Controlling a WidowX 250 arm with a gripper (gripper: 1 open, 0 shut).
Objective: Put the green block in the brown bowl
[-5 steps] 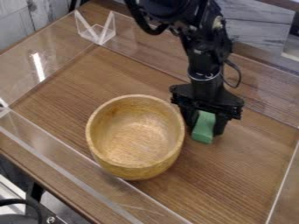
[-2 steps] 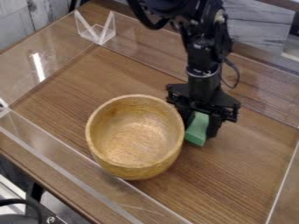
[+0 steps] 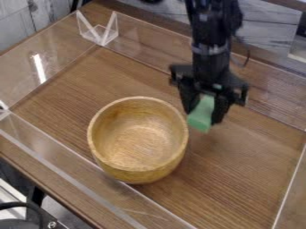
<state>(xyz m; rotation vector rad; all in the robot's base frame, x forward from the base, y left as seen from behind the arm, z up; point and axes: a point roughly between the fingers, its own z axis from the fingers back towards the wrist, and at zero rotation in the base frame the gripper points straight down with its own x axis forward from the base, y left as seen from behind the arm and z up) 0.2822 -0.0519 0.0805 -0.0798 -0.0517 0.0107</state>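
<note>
You have the long, flat, matte green rectangular block (image 3: 203,114) pinched between the black fingers of the gripper (image 3: 206,105), whose jaws are closed on its upper part. The block hangs nearly upright, tilted a little, with its lower end clear of the table. It sits just to the right of the round, light-brown wooden bowl (image 3: 140,139), beside the bowl's far-right rim and not over the hollow. Its green is plain and even; the frame is slightly blurred around it, so finer surface detail cannot be made out.

The bowl has thick walls and visible grain, and nothing lies inside it. It rests on a brown wood-grain tabletop (image 3: 257,174) whose planks run diagonally across the view. The black robot arm (image 3: 213,31) comes down from the top of the view and points its gripper straight down.

Clear acrylic walls (image 3: 72,174) fence the tabletop, one along the near-left side and one along the far-left side, catching glare. At the far-left corner stands a small clear angled plastic piece (image 3: 98,27). Beyond the far wall the room is a blur of grey and dark shapes that you cannot identify.

To the right of the block and near of it, the wood is bare out to the right edge of the view. Between the bowl and the far-left wall lies another wide stretch of bare wood.
</note>
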